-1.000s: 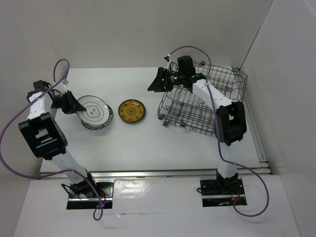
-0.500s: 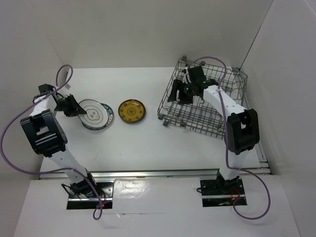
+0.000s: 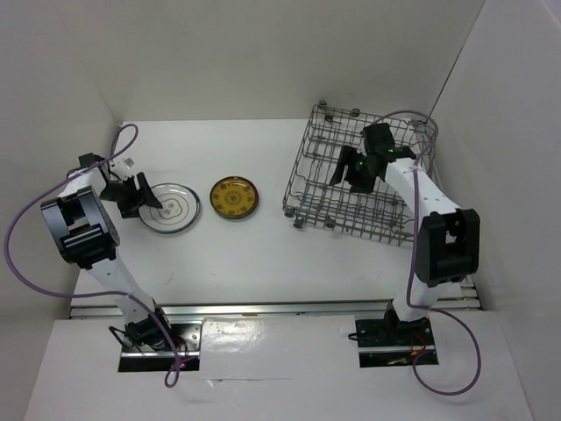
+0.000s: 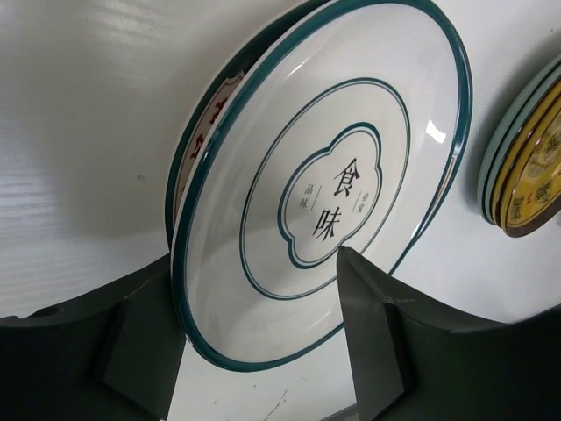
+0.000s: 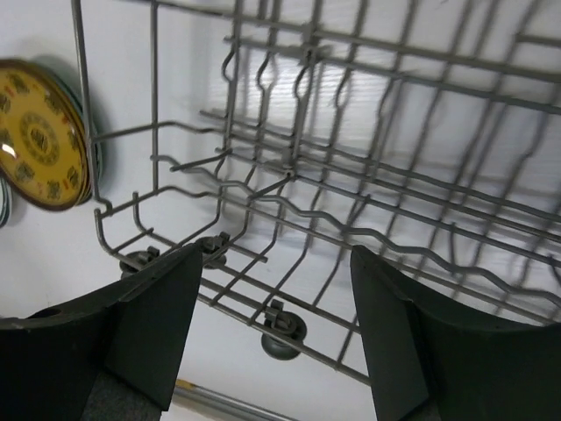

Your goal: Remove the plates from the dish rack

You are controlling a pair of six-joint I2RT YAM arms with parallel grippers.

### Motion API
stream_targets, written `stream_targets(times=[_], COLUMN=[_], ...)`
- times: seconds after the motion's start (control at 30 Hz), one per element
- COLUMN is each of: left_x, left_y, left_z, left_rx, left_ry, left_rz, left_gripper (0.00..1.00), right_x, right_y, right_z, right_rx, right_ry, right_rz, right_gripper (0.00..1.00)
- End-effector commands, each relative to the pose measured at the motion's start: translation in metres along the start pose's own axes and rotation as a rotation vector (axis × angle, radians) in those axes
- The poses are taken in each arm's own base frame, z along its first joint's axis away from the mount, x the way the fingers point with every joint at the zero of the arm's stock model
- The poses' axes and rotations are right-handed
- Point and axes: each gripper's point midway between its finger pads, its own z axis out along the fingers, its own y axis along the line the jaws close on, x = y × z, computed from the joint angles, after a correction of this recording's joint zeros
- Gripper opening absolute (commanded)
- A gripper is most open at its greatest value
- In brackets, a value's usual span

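Note:
A white plate (image 3: 173,207) (image 4: 333,193) with a dark teal rim lies tilted on another patterned plate (image 4: 203,132) at the table's left. My left gripper (image 3: 138,195) (image 4: 254,281) is open, its jaws straddling the white plate's near rim. An amber-yellow plate (image 3: 234,196) (image 4: 535,175) (image 5: 39,140) rests on a teal plate (image 4: 491,167) mid-table. The grey wire dish rack (image 3: 302,171) (image 5: 289,167) stands at the right, and no plates show in it. My right gripper (image 3: 346,174) (image 5: 276,263) hovers open over the rack's floor with nothing between its fingers.
White walls close in the table at the left, back and right. A roller wheel (image 5: 282,338) sits under the rack's near edge. A metal rail (image 3: 280,307) runs along the table's front edge by both arm bases.
My left gripper has opened and let go of the white plate, which still lies tilted on the stack. My right gripper has swung right, from the rack's left corner to over its middle.

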Motion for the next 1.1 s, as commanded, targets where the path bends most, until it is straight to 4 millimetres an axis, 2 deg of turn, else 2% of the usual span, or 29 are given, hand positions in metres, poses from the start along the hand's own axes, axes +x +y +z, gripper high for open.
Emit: stream_targets(times=[0.0, 0.07, 0.1, 0.17, 0.2, 0.23, 0.37, 0.5, 0.53, 0.63, 0.7, 0.73, 0.87, 0.97, 1.07], left_x=[0.000, 0.001, 0.002, 0.001, 0.000, 0.000, 0.000, 0.002, 0.002, 0.000, 0.000, 0.000, 0.001, -0.001, -0.007], left_y=[0.004, 0.006, 0.004, 0.005, 0.002, 0.002, -0.003, -0.005, -0.003, -0.003, -0.003, -0.002, -0.002, -0.001, 0.005], left_z=[0.002, 0.003, 0.005, 0.002, 0.001, 0.001, 0.002, 0.000, 0.000, -0.004, -0.003, -0.003, -0.007, -0.013, -0.020], left_rx=[-0.032, -0.060, -0.068, -0.081, -0.091, -0.091, -0.108, -0.140, -0.152, -0.162, -0.182, -0.182, -0.193, -0.238, -0.305], left_ry=[0.041, 0.050, 0.055, 0.048, 0.046, 0.046, 0.050, 0.053, 0.054, 0.044, 0.049, 0.050, 0.052, 0.042, 0.032], left_rz=[0.065, 0.075, 0.083, 0.088, 0.101, 0.101, 0.135, 0.157, 0.157, 0.163, 0.171, 0.180, 0.180, 0.207, 0.235], left_gripper=[0.78, 0.78, 0.80, 0.82, 0.83, 0.83, 0.85, 0.88, 0.88, 0.89, 0.91, 0.92, 0.93, 0.93, 0.94], right_x=[-0.031, -0.037, -0.044, -0.039, -0.043, -0.035, -0.026, -0.023, -0.026, -0.027, -0.027, -0.026, -0.028, -0.030, -0.041], right_y=[-0.025, -0.045, -0.066, -0.085, -0.103, -0.114, -0.137, -0.176, -0.193, -0.216, -0.224, -0.235, -0.249, -0.255, -0.257], right_z=[-0.038, -0.043, -0.049, -0.048, -0.050, -0.044, -0.036, -0.037, -0.041, -0.046, -0.050, -0.052, -0.057, -0.058, -0.062], right_rx=[0.118, 0.159, 0.190, 0.167, 0.172, 0.178, 0.208, 0.291, 0.310, 0.341, 0.371, 0.392, 0.415, 0.444, 0.454], right_ry=[-0.120, -0.134, -0.145, -0.119, -0.136, -0.111, -0.093, -0.117, -0.133, -0.166, -0.175, -0.177, -0.190, -0.195, -0.219], right_rz=[0.024, 0.053, 0.101, 0.147, 0.181, 0.208, 0.253, 0.343, 0.380, 0.434, 0.444, 0.467, 0.495, 0.486, 0.480], right_gripper=[0.76, 0.76, 0.76, 0.76, 0.76, 0.76, 0.76, 0.76, 0.76, 0.76, 0.76, 0.76, 0.76, 0.76, 0.76])
